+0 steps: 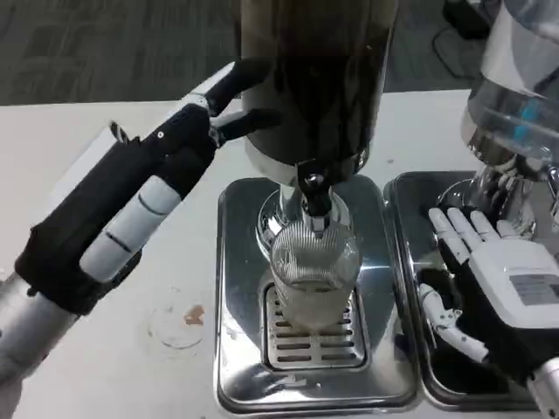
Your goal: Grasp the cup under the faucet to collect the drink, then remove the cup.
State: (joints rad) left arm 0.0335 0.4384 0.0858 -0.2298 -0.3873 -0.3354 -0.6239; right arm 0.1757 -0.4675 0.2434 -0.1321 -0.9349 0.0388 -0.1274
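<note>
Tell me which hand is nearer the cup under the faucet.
Right. The right hand sits open beside the cup, on the neighbouring tray. The left hand is raised up-left of the cup, its fingers near the dispenser tank.

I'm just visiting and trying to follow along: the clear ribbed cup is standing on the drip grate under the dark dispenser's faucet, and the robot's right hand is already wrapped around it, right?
Not quite. The cup does stand on the grate under the faucet, but the head view shows the right hand open beside it, over the neighbouring tray, not touching the cup.
</note>
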